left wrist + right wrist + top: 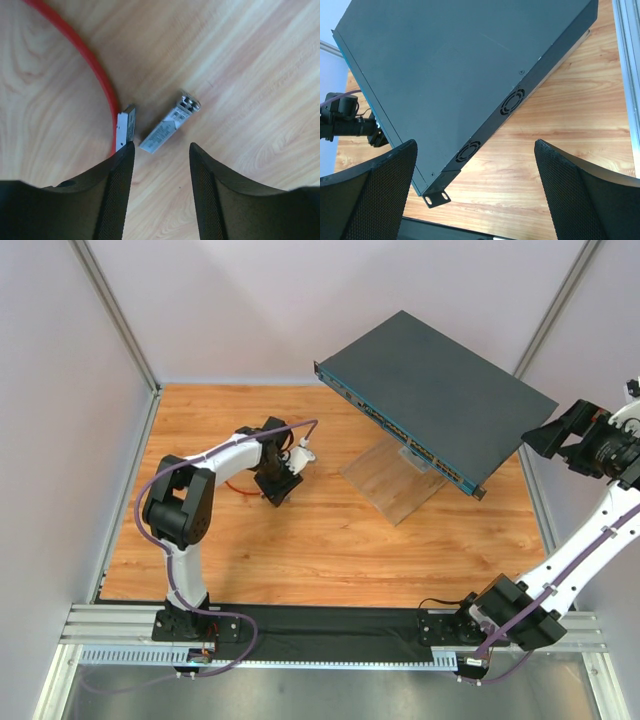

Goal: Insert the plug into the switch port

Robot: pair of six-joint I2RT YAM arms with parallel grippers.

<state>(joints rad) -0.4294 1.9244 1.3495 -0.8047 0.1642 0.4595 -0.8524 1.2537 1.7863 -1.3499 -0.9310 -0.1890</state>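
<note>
Left hand (161,146): pointed down at the tabletop (330,550); its fingers (117,190) are set apart and nothing is clamped between them.
Red cable (85,50): laid on the wood up and to the left of the left hand in the wrist view, and curved down until it is lost behind the tip of that hand's left-side finger.
Plug: no red boot can be made out. It is the labelled grey stub with the metal end, straight ahead of the gap.
Narrow grey stub (126,127): set touching the cable, just ahead of the same fingertip.
Labelled grey stub (167,129): laid aslant straight ahead of the left hand's gap; it is the task's plug.
Deciding relation: the plug's long axis runs aslant to the fingers but the plug is straight ahead of the gap. No leftward shift is judged needed before closing.
Nearer arm: the left one, by far.
Wooden stand (385,480): placed to the right of the left hand, well apart.
Switch (440,380): propped tilted on the stand, right of and beyond the left hand.
Switch port (410,440): one of a row along the front face, which is turned toward the left hand's side.
Right hand (475,142): far right of the left hand, by the switch's rear edge, spread wide with nothing gripped.
</note>
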